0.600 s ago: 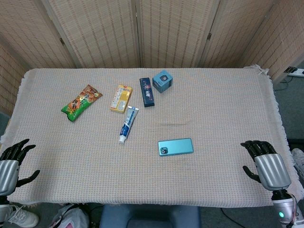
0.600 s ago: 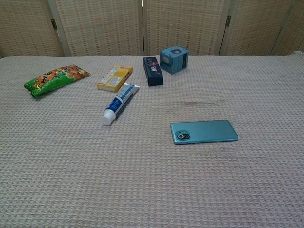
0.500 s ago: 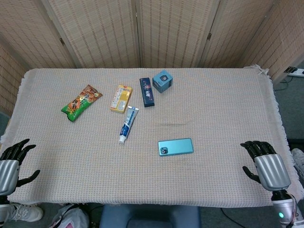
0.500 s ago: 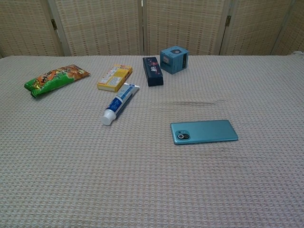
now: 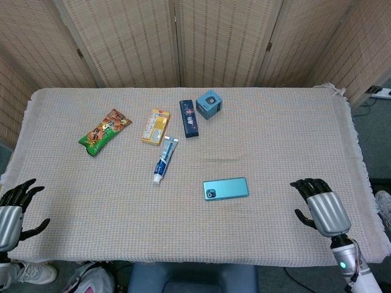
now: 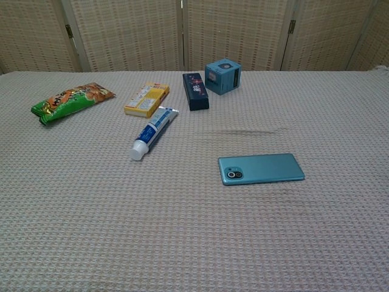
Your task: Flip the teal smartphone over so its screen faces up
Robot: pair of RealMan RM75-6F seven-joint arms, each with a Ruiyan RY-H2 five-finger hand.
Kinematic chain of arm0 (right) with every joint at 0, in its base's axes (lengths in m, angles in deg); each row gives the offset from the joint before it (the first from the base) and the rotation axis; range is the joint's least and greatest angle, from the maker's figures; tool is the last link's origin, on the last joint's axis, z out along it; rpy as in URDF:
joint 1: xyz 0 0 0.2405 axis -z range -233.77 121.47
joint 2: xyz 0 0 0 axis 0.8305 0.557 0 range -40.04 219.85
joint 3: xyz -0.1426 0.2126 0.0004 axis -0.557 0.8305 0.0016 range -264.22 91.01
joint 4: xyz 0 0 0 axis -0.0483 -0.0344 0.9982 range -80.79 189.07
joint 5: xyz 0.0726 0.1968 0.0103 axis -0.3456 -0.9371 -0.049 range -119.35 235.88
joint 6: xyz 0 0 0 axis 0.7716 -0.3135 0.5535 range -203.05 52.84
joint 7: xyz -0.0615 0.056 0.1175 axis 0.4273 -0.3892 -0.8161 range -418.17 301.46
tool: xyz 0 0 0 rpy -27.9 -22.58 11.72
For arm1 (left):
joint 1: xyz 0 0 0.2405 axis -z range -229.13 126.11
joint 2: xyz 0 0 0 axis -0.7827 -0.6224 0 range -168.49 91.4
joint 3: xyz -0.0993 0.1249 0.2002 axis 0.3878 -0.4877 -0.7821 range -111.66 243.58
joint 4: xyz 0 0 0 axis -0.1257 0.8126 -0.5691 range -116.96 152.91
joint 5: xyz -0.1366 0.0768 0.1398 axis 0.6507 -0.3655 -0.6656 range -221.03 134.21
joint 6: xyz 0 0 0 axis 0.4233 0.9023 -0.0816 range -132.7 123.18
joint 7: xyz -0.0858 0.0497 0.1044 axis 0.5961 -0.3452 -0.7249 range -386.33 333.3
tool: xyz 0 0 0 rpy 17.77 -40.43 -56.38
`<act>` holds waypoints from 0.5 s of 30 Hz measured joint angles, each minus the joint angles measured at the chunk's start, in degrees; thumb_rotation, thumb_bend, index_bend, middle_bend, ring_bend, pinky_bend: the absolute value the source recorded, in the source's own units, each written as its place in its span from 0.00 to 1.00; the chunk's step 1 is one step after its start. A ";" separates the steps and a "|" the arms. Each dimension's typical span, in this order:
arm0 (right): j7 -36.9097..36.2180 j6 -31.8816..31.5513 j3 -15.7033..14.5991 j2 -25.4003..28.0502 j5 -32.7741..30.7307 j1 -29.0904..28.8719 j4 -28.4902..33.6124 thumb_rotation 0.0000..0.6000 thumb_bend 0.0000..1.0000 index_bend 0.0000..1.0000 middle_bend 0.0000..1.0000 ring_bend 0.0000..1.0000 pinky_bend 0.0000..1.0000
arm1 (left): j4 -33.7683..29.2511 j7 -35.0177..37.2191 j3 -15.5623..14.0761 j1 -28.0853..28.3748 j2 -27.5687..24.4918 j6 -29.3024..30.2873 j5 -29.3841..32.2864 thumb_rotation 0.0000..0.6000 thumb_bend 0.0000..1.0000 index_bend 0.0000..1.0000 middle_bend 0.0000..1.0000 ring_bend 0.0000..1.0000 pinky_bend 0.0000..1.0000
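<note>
The teal smartphone (image 5: 226, 188) (image 6: 261, 168) lies flat near the table's middle with its back and camera lens up, lens end to the left. In the head view my right hand (image 5: 320, 205) hovers over the front right of the table, well to the phone's right, fingers apart and holding nothing. At the front left corner my left hand (image 5: 13, 209) hovers over the table, fingers spread and empty. Neither hand shows in the chest view.
Behind the phone lie a toothpaste tube (image 5: 165, 160), a yellow box (image 5: 156, 126), a dark blue box (image 5: 189, 118), a teal cube box (image 5: 209, 104) and a green snack bag (image 5: 104, 131). A beige woven cloth (image 5: 275, 134) covers the table; folding screens stand behind.
My right hand has moved left and a little forward over the table, closer to the phone. The left hand and the phone have stayed put.
</note>
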 measured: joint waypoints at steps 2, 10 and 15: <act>0.20 3.22 0.66 -1.74 -1.01 -1.63 -1.16 1.00 0.23 0.24 0.27 0.20 0.22 | 0.22 0.39 -0.13 -0.26 -0.08 0.25 0.00 1.00 0.21 0.23 0.14 0.15 0.20; 1.92 16.33 4.58 -13.02 -6.83 -10.20 -10.45 1.00 0.23 0.25 0.27 0.20 0.22 | 0.90 1.76 -0.40 -1.22 -0.66 1.07 0.46 1.00 0.21 0.23 0.14 0.15 0.20; 2.77 21.60 6.63 -19.31 -10.01 -14.67 -16.71 1.00 0.23 0.26 0.27 0.20 0.22 | 1.24 2.17 -0.54 -1.72 -0.88 1.31 0.87 1.00 0.21 0.23 0.15 0.15 0.20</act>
